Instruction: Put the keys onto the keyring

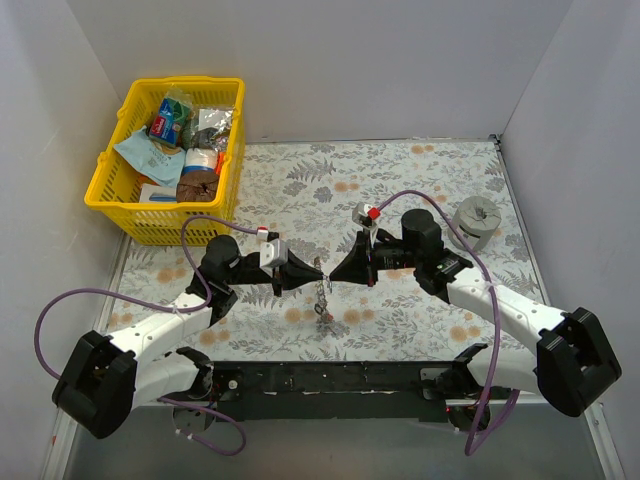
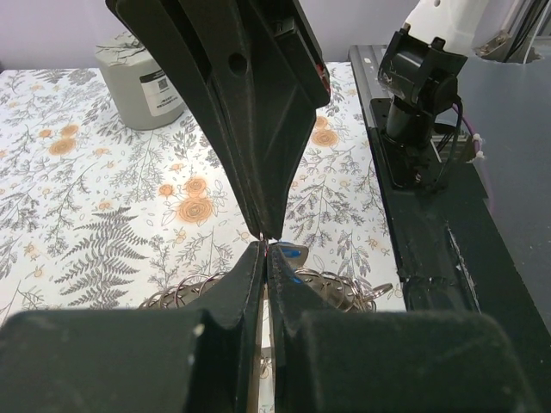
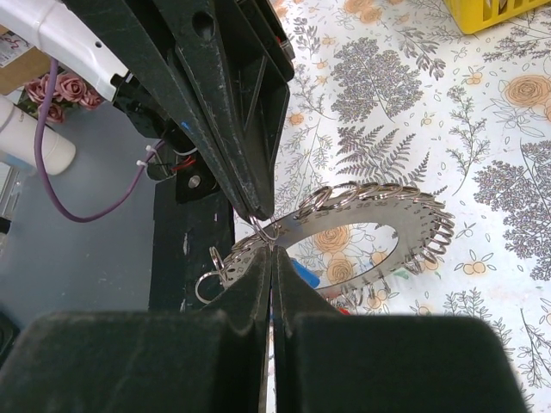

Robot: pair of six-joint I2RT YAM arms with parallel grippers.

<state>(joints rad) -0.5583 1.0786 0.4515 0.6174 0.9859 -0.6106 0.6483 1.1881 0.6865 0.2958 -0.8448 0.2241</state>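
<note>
The keyring (image 1: 323, 297), a flat silvery ring rimmed with small split rings, hangs above the table between my two grippers. My right gripper (image 1: 336, 270) is shut on a small split ring at its rim, as the right wrist view (image 3: 273, 249) shows, with the keyring (image 3: 362, 207) spreading beyond the tips. My left gripper (image 1: 306, 272) meets it tip to tip and is shut on that rim (image 2: 265, 246) itself. A blue key (image 3: 304, 274) and a red key (image 3: 343, 311) hang under the keyring. The blue key (image 2: 289, 253) and the keyring (image 2: 326, 289) show behind my left fingers.
A yellow basket (image 1: 110, 180) of packets stands at the back left. A squat grey cylinder (image 1: 476, 222) stands at the right, also in the left wrist view (image 2: 142, 82). The black base rail (image 1: 330, 378) runs along the near edge. White walls enclose the table.
</note>
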